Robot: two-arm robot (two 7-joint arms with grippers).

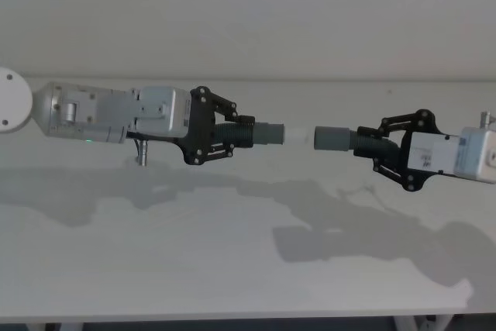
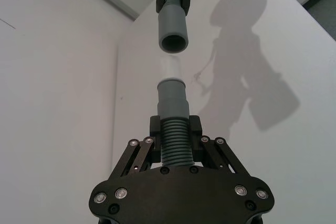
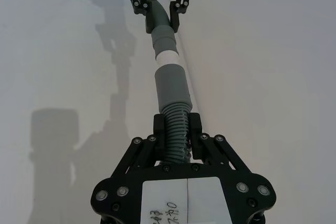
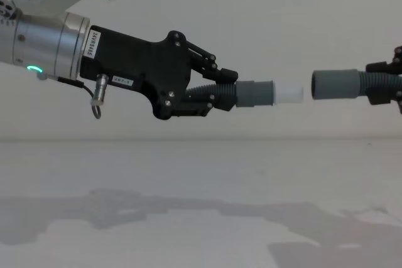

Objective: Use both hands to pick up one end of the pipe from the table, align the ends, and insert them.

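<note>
Above the table (image 1: pixel 232 269), your left gripper (image 1: pixel 236 135) and right gripper (image 1: pixel 364 143) each clamp the pipe (image 4: pixel 254 93); keep the white tip (image 1: pixel 296 135) centred on the socket (image 1: pixel 333 139), then push straight.

Silver cylindrical wrists (image 4: pixel 53 42), black screw-studded jaws, green light (image 4: pixel 32 69), white label (image 3: pixel 186 203), seemingly handwritten.

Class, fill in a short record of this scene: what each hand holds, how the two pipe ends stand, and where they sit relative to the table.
left hand: shut on the ribbed part of the white-tipped pipe piece
right hand: shut on the ribbed part of the socket pipe piece
ends: facing each other, apart, not yet inserted
height: both pieces held clear above the table
</note>
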